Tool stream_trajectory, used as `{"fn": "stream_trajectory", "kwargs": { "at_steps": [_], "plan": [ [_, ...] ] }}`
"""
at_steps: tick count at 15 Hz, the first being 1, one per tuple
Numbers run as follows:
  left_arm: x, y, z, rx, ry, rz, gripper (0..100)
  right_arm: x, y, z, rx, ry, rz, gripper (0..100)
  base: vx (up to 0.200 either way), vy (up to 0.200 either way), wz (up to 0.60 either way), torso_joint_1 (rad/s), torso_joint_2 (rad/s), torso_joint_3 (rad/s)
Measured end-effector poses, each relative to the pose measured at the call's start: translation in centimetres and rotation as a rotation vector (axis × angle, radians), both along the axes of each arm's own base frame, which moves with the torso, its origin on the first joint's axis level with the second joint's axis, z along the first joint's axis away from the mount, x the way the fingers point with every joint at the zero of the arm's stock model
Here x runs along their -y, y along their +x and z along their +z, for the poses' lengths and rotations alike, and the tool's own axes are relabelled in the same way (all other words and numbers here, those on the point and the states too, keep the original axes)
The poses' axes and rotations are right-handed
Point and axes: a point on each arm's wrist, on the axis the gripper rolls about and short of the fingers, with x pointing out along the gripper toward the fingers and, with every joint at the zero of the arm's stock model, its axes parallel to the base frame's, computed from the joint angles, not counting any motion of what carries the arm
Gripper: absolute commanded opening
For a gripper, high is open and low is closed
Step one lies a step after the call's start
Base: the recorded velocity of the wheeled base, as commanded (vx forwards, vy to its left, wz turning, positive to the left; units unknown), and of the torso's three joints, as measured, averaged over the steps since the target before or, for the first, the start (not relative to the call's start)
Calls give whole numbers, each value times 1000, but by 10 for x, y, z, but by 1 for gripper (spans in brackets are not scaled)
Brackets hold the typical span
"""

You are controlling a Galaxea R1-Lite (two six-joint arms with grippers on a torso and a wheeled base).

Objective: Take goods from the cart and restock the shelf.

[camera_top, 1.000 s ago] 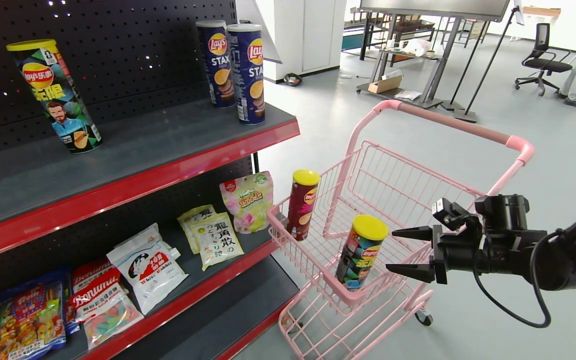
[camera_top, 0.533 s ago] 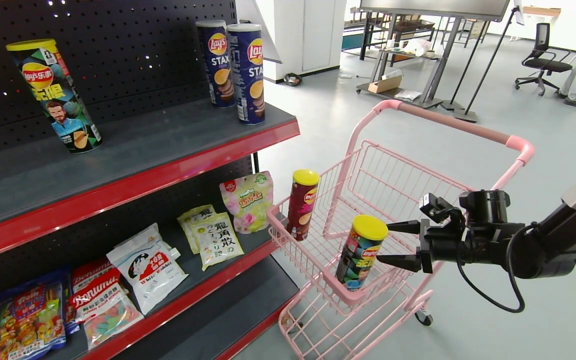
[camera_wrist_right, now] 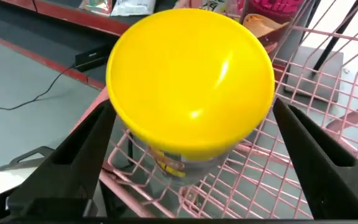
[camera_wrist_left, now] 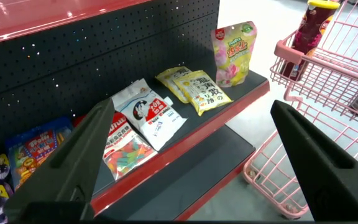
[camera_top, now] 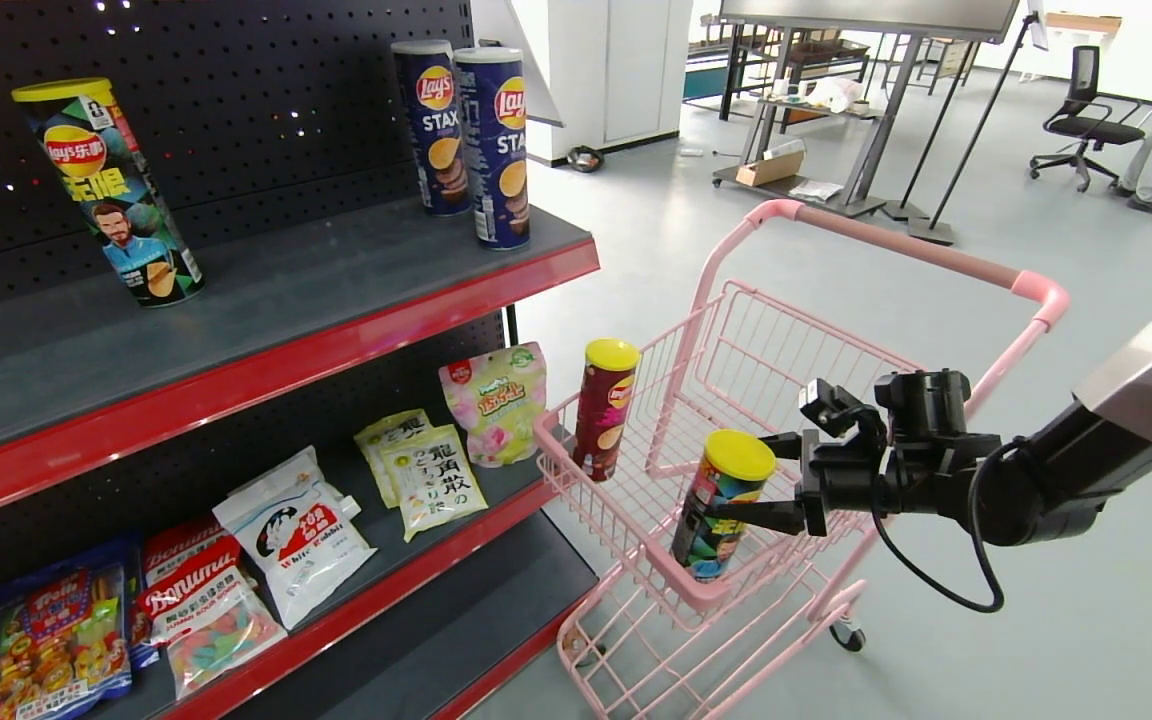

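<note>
A pink cart (camera_top: 894, 254) stands beside the shelf (camera_top: 336, 285). In its basket are a colourful can with a yellow lid (camera_top: 721, 505) and a dark red can (camera_top: 604, 408), both upright. My right gripper (camera_top: 748, 482) is open, with one finger on each side of the colourful can just below the lid. The right wrist view shows the yellow lid (camera_wrist_right: 190, 81) between the spread fingers of the right gripper (camera_wrist_right: 191, 109), with the red can (camera_wrist_right: 272, 12) behind. My left gripper (camera_wrist_left: 192, 106) hangs open and holds nothing in front of the lower shelf.
The upper shelf carries a colourful can (camera_top: 106, 190) at the left and two blue cans (camera_top: 466, 140) at the right, with bare board between. Snack bags (camera_top: 301, 530) lie on the lower shelf. Stands (camera_top: 866, 120) and an office chair (camera_top: 1086, 115) are far behind the cart.
My right gripper has moved left toward the colourful can, and its open fingers now sit on either side of the can's top. The cans and cart have not moved.
</note>
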Motion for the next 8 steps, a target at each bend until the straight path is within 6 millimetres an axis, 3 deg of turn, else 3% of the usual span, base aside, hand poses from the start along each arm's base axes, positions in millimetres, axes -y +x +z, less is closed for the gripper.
{"fn": "stream_trajectory", "kwargs": {
  "at_steps": [7, 8],
  "plan": [
    [0, 0, 0, 0, 0, 0, 100, -8, 12, -6, -10, 13, 9, 100, 0, 0, 0, 0, 0, 0],
    [0, 0, 0, 0, 0, 0, 100, -8, 12, -7, -7, 14, 11, 0, 0, 0, 0, 0, 0, 0]
  ]
}}
